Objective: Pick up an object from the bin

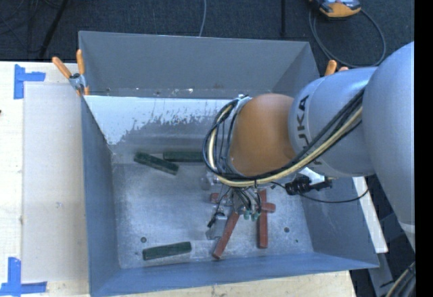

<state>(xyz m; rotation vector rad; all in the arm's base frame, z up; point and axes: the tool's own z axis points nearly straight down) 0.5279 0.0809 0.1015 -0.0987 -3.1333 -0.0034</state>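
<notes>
My gripper (235, 209) hangs low over the bin floor, right of the middle, under the arm's orange cover. Directly below it lie two red-brown bars: one (224, 236) slants down to the left, the other (262, 225) stands nearly upright in the view with a short crosspiece at its top. The gripper's lower end overlaps the tops of both bars, and I cannot tell whether it touches either one. A small reddish piece (215, 198) shows just left of the gripper.
Two dark green bars (156, 163) (183, 155) lie near the back slope at the left of the middle. A third green bar (166, 250) lies near the front wall. The arm and its cables cover the bin's right side.
</notes>
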